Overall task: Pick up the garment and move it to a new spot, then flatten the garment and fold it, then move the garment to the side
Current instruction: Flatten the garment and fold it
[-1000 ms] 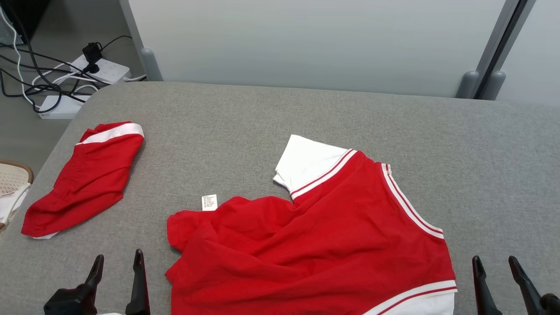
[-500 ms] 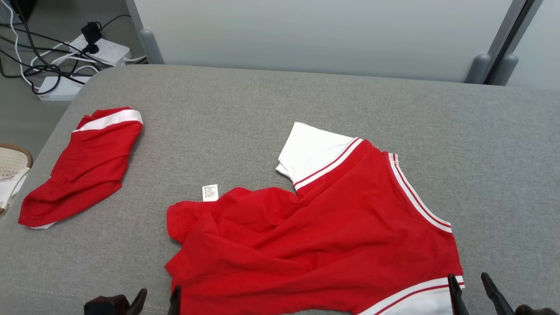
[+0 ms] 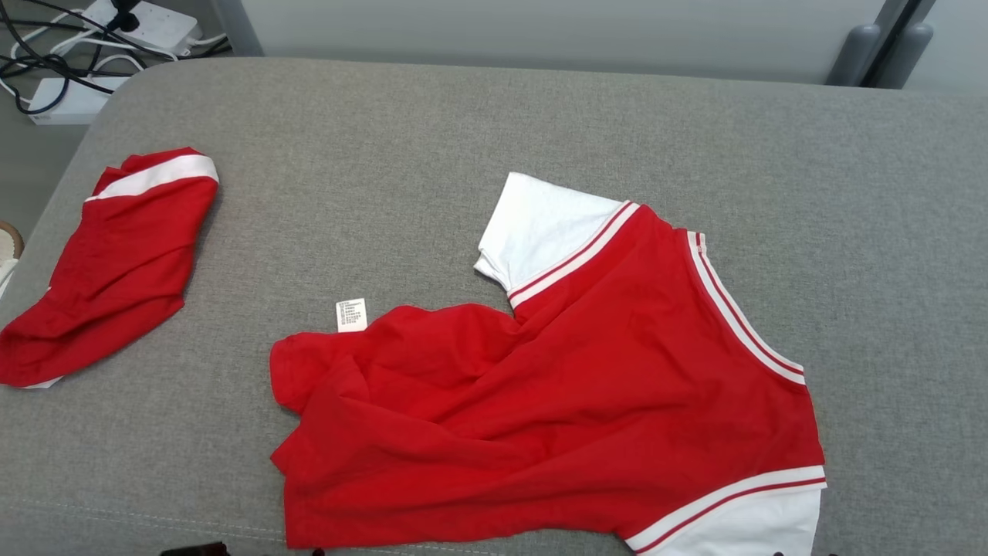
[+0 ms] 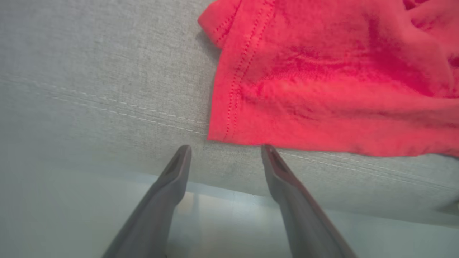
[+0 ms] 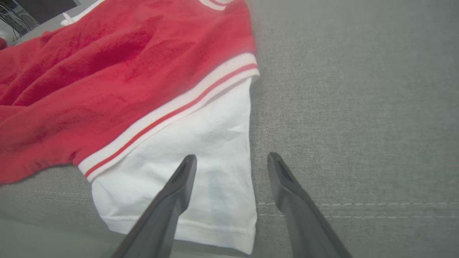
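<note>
Both jaws apart, garment point(image 3: 556, 386) long axis L-R, neck point(image 3: 745, 309) prob. right.

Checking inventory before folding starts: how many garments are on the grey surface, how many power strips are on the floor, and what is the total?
Garments: 2, the red-and-white shirt and the smaller red piece.
Power strips: 2, the far strip and the near strip.
Total: 4
</note>
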`<state>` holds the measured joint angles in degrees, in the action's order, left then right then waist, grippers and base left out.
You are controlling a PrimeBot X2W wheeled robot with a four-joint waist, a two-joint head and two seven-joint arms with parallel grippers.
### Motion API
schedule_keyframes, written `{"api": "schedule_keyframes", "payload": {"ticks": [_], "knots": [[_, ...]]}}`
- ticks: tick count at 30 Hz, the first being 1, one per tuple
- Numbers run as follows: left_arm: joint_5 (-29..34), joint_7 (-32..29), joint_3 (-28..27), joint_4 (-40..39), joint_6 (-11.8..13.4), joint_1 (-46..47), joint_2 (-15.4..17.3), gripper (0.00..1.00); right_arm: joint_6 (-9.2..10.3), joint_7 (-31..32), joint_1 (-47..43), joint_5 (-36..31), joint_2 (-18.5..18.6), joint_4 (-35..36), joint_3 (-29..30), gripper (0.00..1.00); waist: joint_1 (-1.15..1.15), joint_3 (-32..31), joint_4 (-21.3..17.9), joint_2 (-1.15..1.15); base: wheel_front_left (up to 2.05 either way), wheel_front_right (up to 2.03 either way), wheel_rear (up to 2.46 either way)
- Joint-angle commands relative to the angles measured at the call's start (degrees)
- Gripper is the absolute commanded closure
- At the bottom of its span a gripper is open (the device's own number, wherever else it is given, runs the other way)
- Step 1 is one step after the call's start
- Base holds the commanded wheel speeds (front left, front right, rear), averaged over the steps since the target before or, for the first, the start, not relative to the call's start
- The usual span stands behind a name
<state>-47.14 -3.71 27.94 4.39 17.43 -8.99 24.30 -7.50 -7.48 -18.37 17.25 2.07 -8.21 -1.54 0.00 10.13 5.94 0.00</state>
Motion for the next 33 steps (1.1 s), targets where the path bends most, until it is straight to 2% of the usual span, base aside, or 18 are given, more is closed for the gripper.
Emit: {"api": "schedule_keyframes", "payload": {"ticks": [1,14,20,21,22,28,33], "knots": [[-0.52,0.89,-2.37,-0.07,-0.73,3.79,0.87,0.0,0.01,-0.01,0.45,0.34,0.83,0.84,-1.21,0.0,0.0,0.89,-0.36,0.0,0.0,0.0,0.0],[-2.15,4.71,-2.31,13.69,-8.86,10.19,-1.27,0.0,0.01,2.51,2.4,3.46,0.81,-2.9,-1.96,0.0,0.0,3.2,-0.86,0.0,0.0,0.0,0.0],[-2.89,4.88,-1.98,16.9,-11.0,11.56,-1.92,0.02,0.01,3.61,2.85,4.39,0.81,-3.0,-2.98,0.0,0.0,3.4,-1.16,0.0,0.0,0.0,0.0],[-3.13,4.95,-1.95,17.37,-11.55,11.83,-2.1,0.62,0.01,3.74,2.89,4.57,0.81,-3.0,-3.04,0.58,0.0,3.38,-1.16,0.0,0.0,0.0,0.0],[-3.4,4.87,-1.93,17.91,-11.96,12.03,-2.24,1.0,0.01,3.78,2.84,4.84,0.81,-3.08,-2.78,1.0,0.0,3.31,-1.18,0.0,0.0,0.0,0.0],[-3.28,6.74,-2.25,17.47,-13.04,13.0,-2.31,1.0,0.01,2.47,3.41,7.49,0.81,-0.64,-2.49,1.0,0.0,3.59,-1.68,0.0,0.0,0.0,0.0],[-2.12,5.83,-2.71,7.64,-10.29,11.81,0.08,1.0,0.01,2.95,3.22,10.61,0.81,4.49,-0.21,1.0,0.0,3.87,-1.84,0.0,0.0,0.0,0.0]]}}
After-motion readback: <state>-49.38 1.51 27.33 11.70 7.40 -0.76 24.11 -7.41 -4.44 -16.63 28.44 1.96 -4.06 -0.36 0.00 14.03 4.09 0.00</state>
